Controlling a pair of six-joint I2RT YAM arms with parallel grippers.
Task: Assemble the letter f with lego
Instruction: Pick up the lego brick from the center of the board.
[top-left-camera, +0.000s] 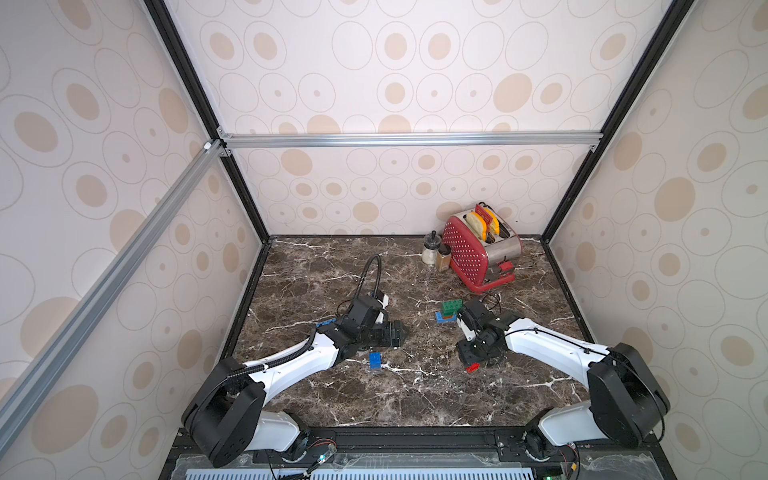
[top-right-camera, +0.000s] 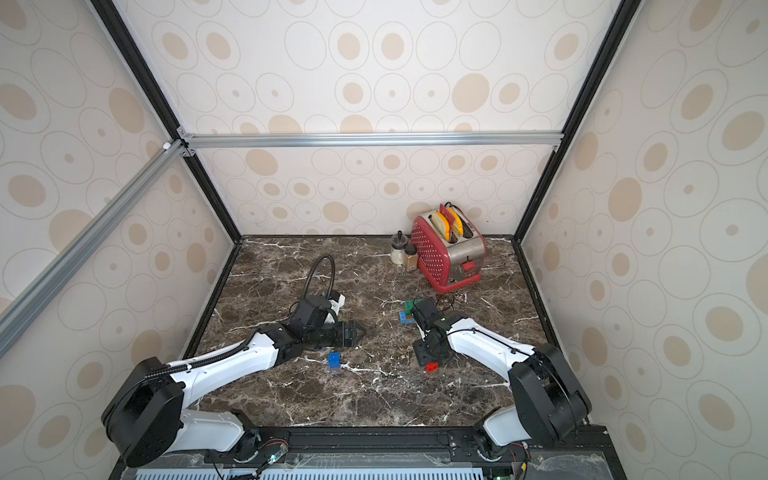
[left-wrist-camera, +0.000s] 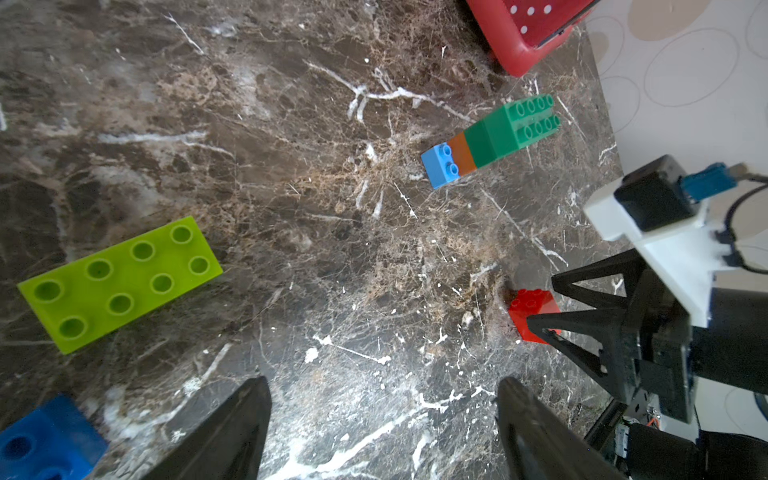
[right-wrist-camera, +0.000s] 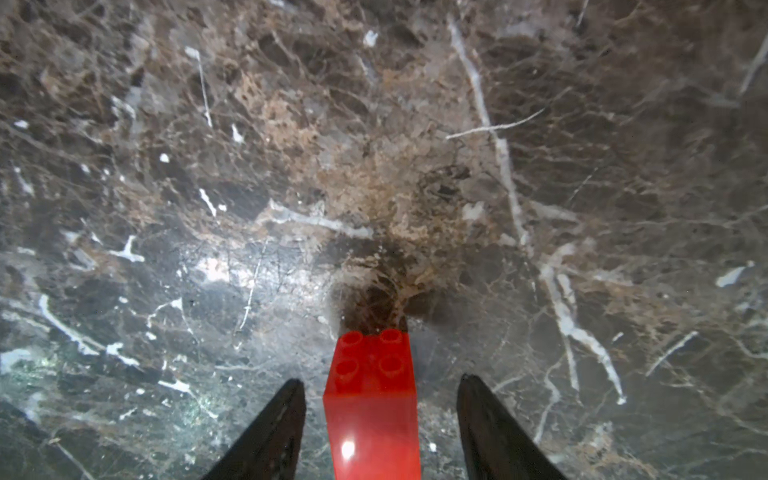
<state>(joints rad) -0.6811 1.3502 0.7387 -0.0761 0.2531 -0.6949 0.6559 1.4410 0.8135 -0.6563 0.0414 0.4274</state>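
Right arm is down on the right half of the tabletop (top-left-camera: 374, 399), toward the front edge, and its gripper (right-wrist-camera: 380, 384) straddles the red brick (right-wrist-camera: 370, 374). The fingers (right-wrist-camera: 286, 415) are apart, one on each side of the brick, with a sliver of marble showing on both sides. They are not clamped on it. The red brick lies on its side on the tabletop, and it peeks out just below the gripper in both top views (top-left-camera: 472, 367).

Over on the left, the left gripper (left-wrist-camera: 380, 390) points in toward the middle of the tabletop. Its fingers (left-wrist-camera: 249, 415) are spread wide with only bare marble between them.

The rest of the lego is scattered. A dark blue brick (top-left-camera: 375, 360) sits near the centre, a little toward the front edge and just beside the left arm. A flat lime green plate (left-wrist-camera: 120, 282) lies near it in the left wrist view, studs up. Right of centre, a small stack stands upright: a dark green brick (left-wrist-camera: 511, 129) on top, an orange brick (left-wrist-camera: 463, 153) under it, a light blue brick (left-wrist-camera: 440, 166) at the base. It is well apart from the red brick, toward the back.

In the far right corner are a red toaster (top-left-camera: 478, 249) and two small jars (top-left-camera: 430, 249), touching nothing.
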